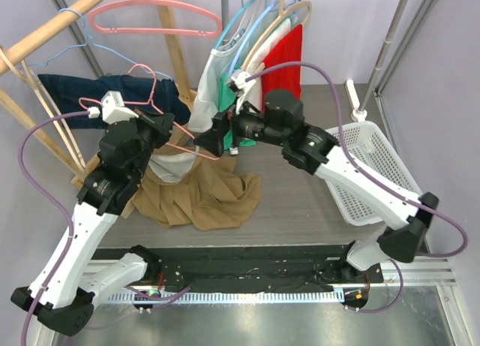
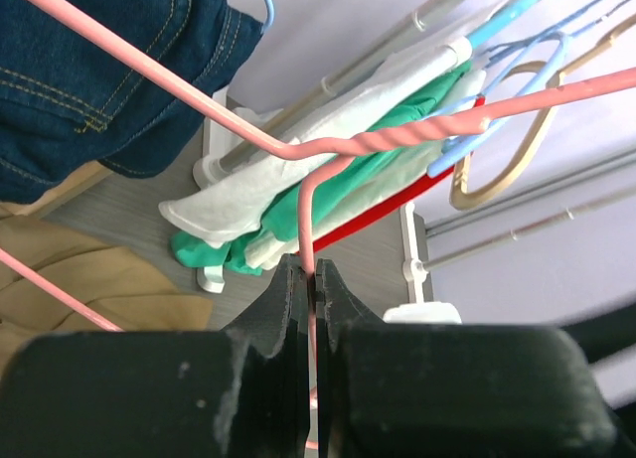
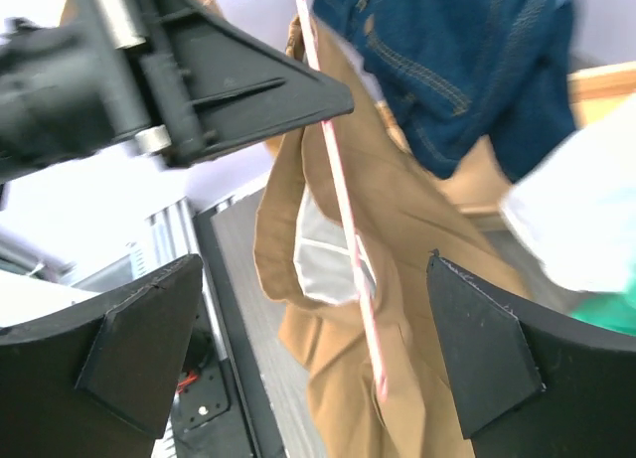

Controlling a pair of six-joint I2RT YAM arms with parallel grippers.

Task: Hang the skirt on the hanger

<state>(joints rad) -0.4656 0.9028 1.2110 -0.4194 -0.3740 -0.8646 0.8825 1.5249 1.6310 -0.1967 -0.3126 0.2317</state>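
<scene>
A tan skirt lies bunched on the table, and its waistband with white lining rises toward the arms. A thin pink wire hanger slants above it. My left gripper is shut on the hanger's wire; in the left wrist view the wire runs down between the closed fingertips. My right gripper stands wide open just right of the left one. In the right wrist view the hanger's arm passes in front of the skirt's waist opening, midway between the open fingers and touching neither.
Dark jeans hang on a wooden rack at back left, under a large pink plastic hanger. A rail of hung clothes stands behind the grippers. A white basket sits at right.
</scene>
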